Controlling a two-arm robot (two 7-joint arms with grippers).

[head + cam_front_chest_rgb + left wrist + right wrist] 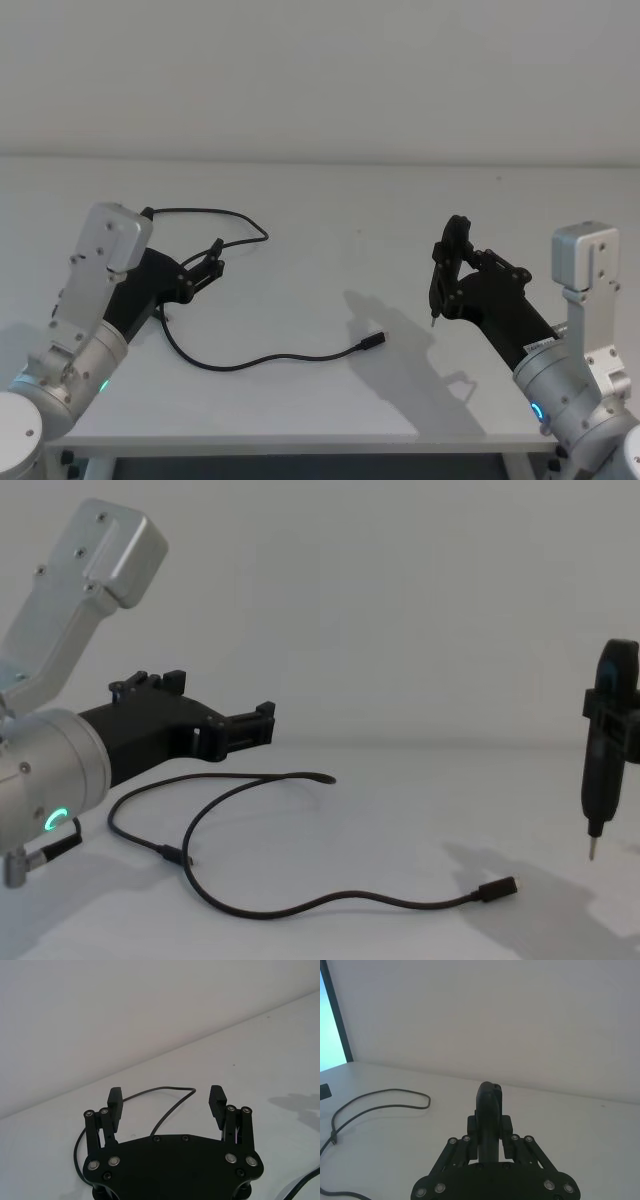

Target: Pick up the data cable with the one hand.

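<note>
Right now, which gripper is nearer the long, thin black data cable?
Left. The left gripper hovers open above a loop of the data cable; the right gripper, shut on a slim black tool, sits well right of its plug end.

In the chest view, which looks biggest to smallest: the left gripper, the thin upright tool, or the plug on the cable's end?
1. Left gripper, though it may simply sit nearer the camera.
2. Upright tool.
3. Plug of the data cable, clearly smallest.
</note>
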